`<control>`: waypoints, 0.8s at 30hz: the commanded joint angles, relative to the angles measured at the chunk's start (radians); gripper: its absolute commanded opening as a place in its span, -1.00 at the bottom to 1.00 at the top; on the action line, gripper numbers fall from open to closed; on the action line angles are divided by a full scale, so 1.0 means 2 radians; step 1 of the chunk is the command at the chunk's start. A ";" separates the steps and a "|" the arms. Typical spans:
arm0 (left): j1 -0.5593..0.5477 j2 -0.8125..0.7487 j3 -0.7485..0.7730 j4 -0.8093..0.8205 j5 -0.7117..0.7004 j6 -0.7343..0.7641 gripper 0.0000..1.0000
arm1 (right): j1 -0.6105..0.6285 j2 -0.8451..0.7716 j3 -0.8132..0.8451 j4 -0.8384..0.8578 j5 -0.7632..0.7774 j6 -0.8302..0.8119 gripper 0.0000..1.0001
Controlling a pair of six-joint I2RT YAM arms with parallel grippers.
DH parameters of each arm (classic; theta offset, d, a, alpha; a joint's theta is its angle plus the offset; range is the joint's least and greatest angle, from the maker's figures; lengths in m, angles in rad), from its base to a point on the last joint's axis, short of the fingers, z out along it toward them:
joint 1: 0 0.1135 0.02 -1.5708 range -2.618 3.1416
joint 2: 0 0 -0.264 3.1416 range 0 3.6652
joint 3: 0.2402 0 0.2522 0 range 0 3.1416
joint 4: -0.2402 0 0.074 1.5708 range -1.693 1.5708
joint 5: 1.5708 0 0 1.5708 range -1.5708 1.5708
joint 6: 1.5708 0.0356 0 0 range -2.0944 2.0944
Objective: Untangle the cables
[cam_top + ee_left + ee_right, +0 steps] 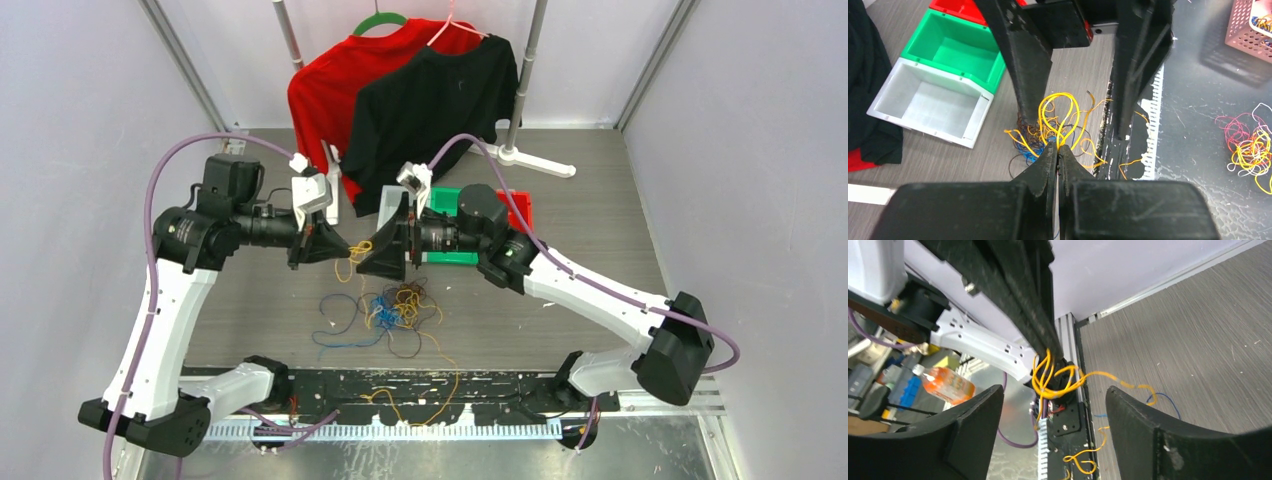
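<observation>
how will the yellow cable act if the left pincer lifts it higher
Probably floppy: the yellow cable droops in loose loops from the shut left pincer. Likely light, yet it may drag the tangle along, since its strands seem to run into that pile.

White-and-black left arm (160, 310) and right arm (590, 290) are facing tip to tip, black left gripper (1058, 148) pinching a thin yellow-orange cable (1061, 137), black right gripper (1054, 394) gaping wide.

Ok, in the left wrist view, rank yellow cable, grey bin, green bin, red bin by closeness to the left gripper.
1. Yellow cable, pinched by the left gripper.
2. Grey bin, left side.
3. Green bin, beyond it.
4. Red bin, farthest back.
</observation>
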 commanded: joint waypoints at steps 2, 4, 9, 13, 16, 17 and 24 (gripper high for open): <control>-0.009 -0.015 0.004 -0.015 0.015 0.022 -1.00 | -0.016 0.019 0.035 0.075 -0.012 0.082 0.40; -0.010 -0.017 0.001 -0.010 0.014 0.020 -1.00 | -0.016 0.028 0.036 0.095 -0.015 0.107 0.28; -0.013 -0.018 0.001 -0.004 0.010 0.015 -1.00 | -0.017 0.042 0.033 0.113 -0.018 0.139 -0.19; -0.014 -0.018 -0.001 0.002 0.003 0.010 -1.00 | -0.018 0.035 0.028 0.109 -0.012 0.141 -0.88; -0.016 -0.020 -0.009 0.016 -0.023 0.000 -0.97 | -0.030 0.020 0.021 0.098 -0.006 0.142 -0.98; -0.016 -0.022 -0.013 0.024 -0.037 -0.002 -0.84 | -0.040 0.013 0.017 0.093 -0.003 0.142 -0.98; -0.017 -0.030 -0.028 0.053 -0.119 -0.033 1.00 | -0.117 -0.045 0.016 -0.104 0.082 0.058 -0.98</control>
